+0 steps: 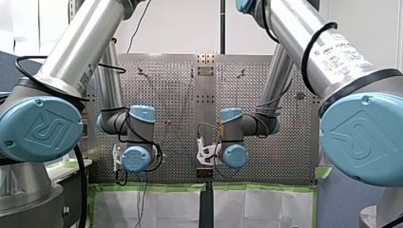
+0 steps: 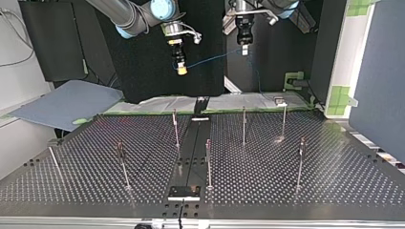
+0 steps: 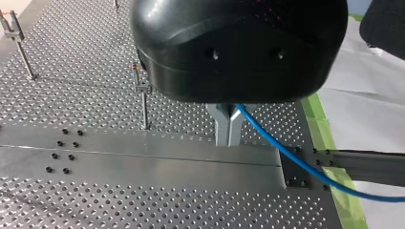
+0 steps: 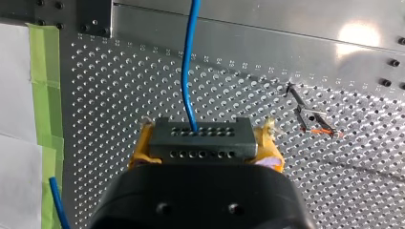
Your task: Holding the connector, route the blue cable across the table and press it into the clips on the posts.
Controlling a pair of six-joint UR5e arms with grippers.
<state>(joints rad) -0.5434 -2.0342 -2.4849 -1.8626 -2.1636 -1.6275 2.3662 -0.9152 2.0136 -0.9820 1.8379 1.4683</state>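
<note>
Plainly the blue cable [image 2: 212, 58] is light, thin and floppy, sagging in a slack span well above the desk [image 2: 286, 181] between the two arms, none of it in the clips [image 3: 142, 88] on the posts [image 2: 244, 125]. The right gripper [image 4: 204, 143] has its yellow-padded fingers clenched on the rigid dark connector [image 4: 200, 133], the sound place to hold; the left gripper [image 3: 229, 125] seems to pinch the cable itself in its metal fingers, though the housing hides much, and it may slip there.
</note>
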